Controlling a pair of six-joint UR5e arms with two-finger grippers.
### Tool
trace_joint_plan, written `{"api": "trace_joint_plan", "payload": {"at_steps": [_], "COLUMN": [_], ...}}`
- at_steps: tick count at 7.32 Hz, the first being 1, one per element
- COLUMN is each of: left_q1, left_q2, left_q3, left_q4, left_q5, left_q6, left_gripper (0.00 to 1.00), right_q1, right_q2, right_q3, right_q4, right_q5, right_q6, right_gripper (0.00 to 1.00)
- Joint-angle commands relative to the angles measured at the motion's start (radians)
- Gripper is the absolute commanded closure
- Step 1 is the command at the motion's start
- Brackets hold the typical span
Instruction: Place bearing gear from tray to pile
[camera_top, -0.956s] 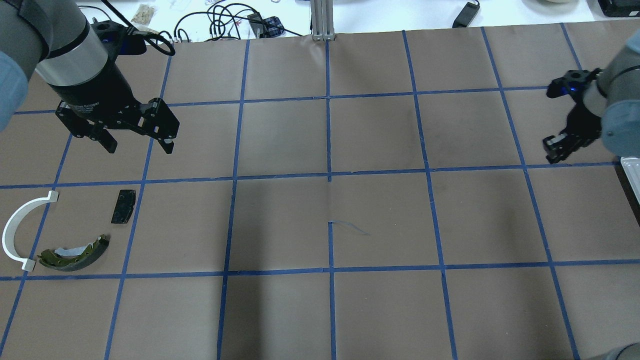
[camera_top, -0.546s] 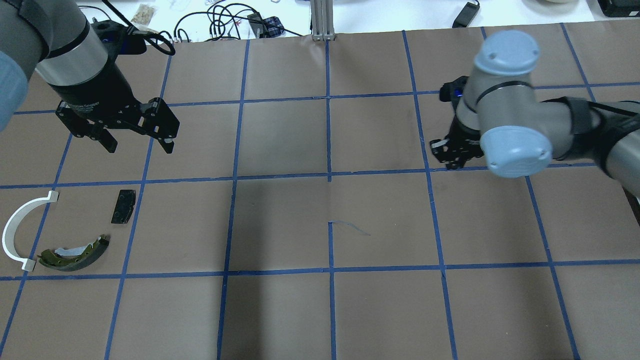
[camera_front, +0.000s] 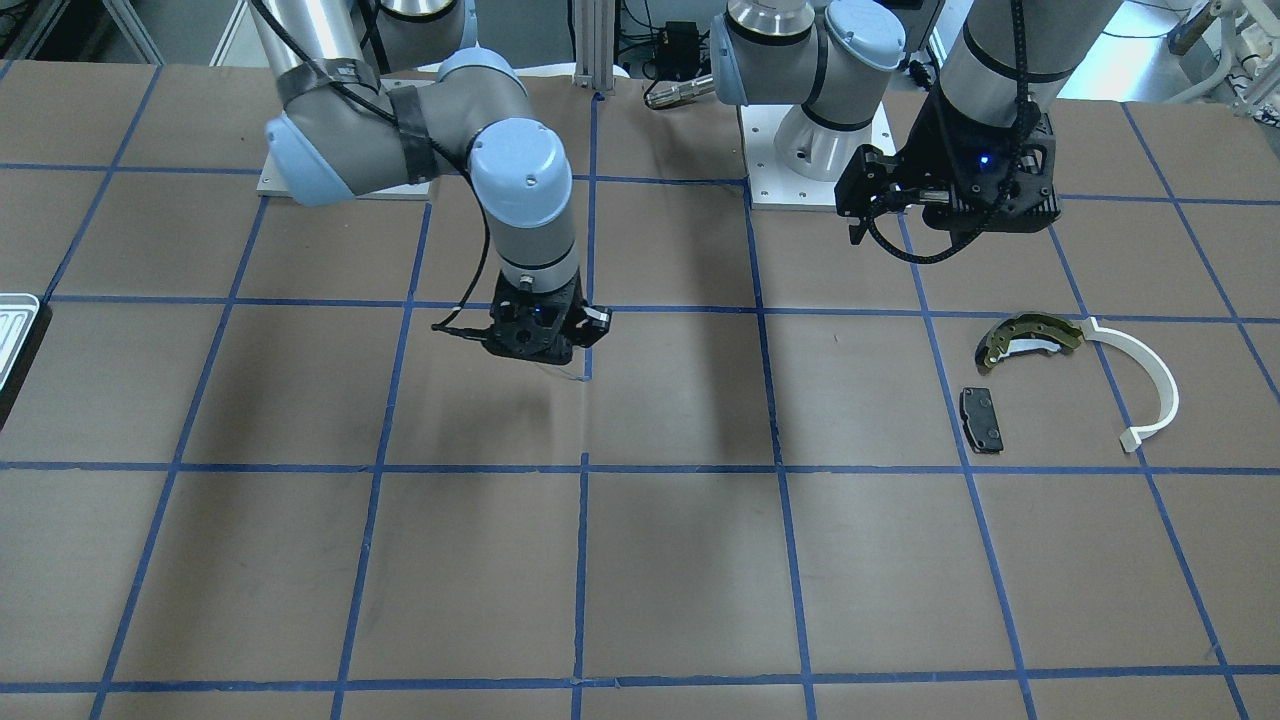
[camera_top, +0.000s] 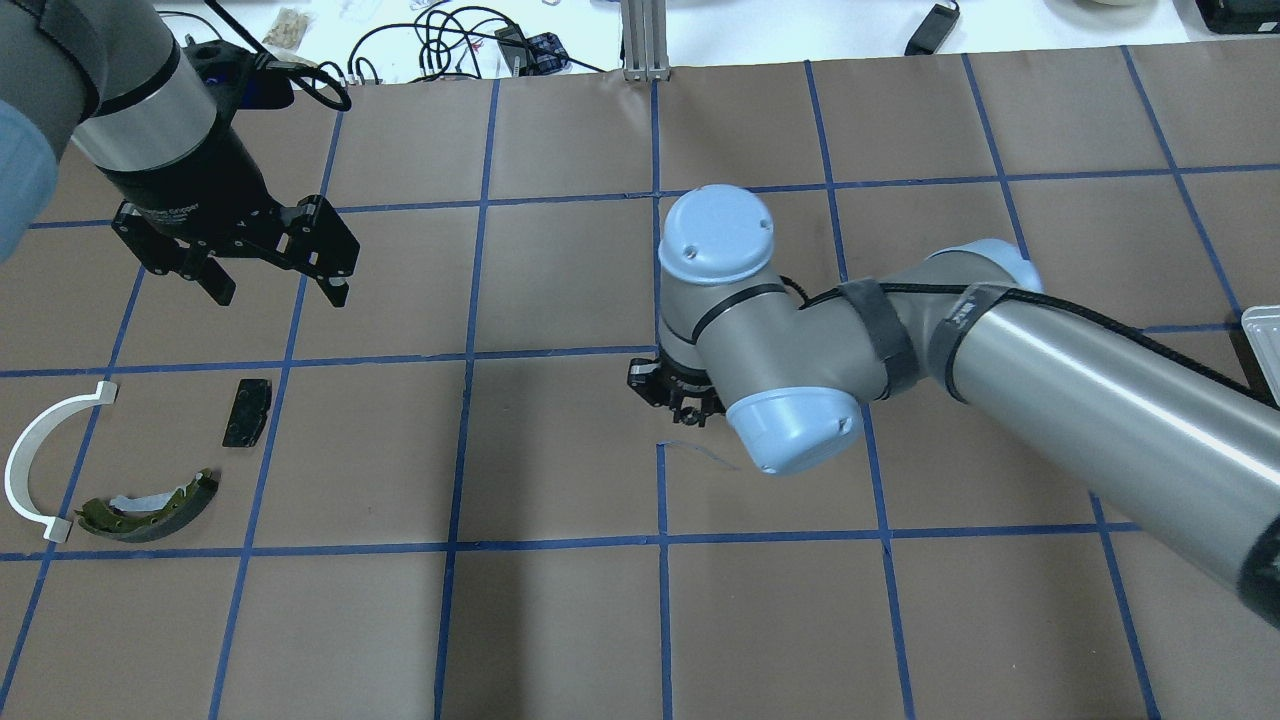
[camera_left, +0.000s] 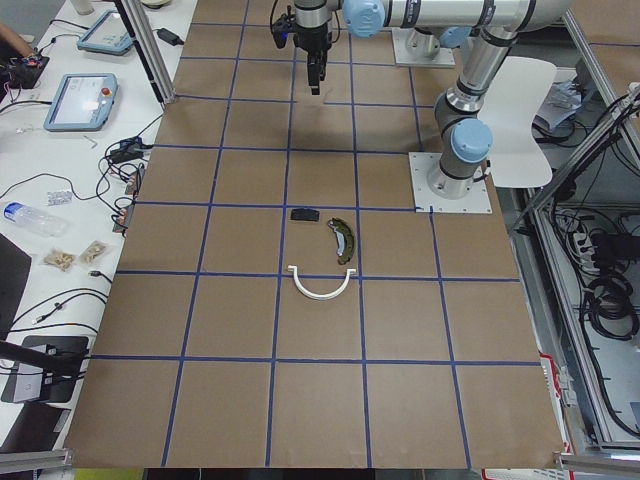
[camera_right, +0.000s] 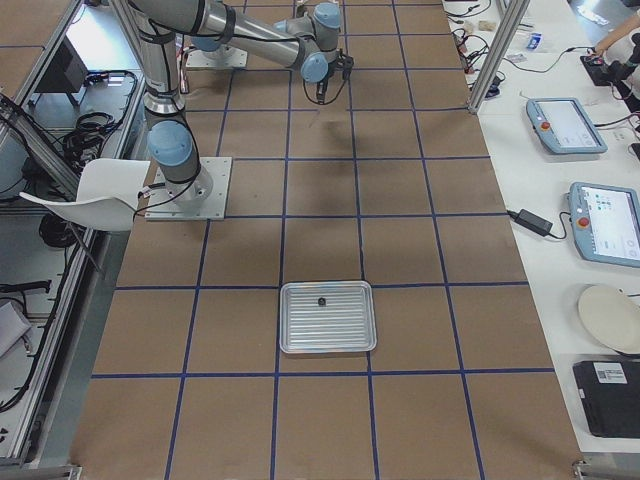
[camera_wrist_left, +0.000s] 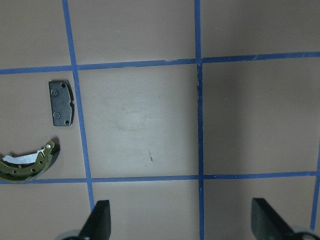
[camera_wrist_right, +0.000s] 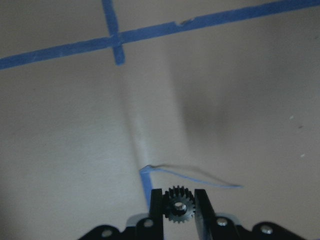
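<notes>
Overhead view, lower left: arc (camera_top: 13, 475) at frame edge, brake shoe (camera_top: 150, 505) just right of its lower end, brake pad (camera_top: 246, 412) above shoe; tray (camera_top: 1262, 330) at right edge

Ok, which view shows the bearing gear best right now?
The right wrist-mounted view: the bearing gear sits clamped between the fingers of the right gripper, teeth clear. In the front-facing and overhead views the gripper body or the arm covers it; the side views are too distant to show it.
</notes>
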Motion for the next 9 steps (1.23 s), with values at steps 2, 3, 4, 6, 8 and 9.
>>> {"api": "trace_joint_plan", "payload": {"at_steps": [2, 3, 4, 6, 8, 9], "left_q1": [0.0, 0.0, -0.006, -0.012, -0.063, -0.113], "left_q2": [-0.004, -0.009, -0.01, -0.012, -0.016, -0.038], "left_q3": [0.01, 0.003, 0.0, 0.0, -0.016, -0.02], "left_q4": [0.003, 0.051, 0.081, 0.081, 0.086, 0.112], "left_q5": [-0.011, -0.009, -0.015, -0.047, -0.08, -0.081], "left_q6": [-0.005, 0.012, -0.006, -0.008, -0.014, -0.061], "left_gripper": [0.0, 0.0, 0.0, 0.0, 0.0, 0.0], "right_q1": [0.07, 0.068, 0.048, -0.089, -0.358, -0.49], "right_q2": [0.117, 0.119, 0.114, 0.098, -0.014, -0.056], "right_q3": [-0.01, -0.024, -0.039, -0.065, -0.055, -0.055], "right_q4": [-0.139, -0.14, -0.137, -0.054, 0.104, 0.17], "right_q5": [0.067, 0.069, 0.069, 0.037, 0.01, 0.003], "right_q6": [0.195, 0.2, 0.191, 0.042, -0.289, -0.421], "right_gripper": [0.86, 0.43, 0.0, 0.0, 0.0, 0.0]}}
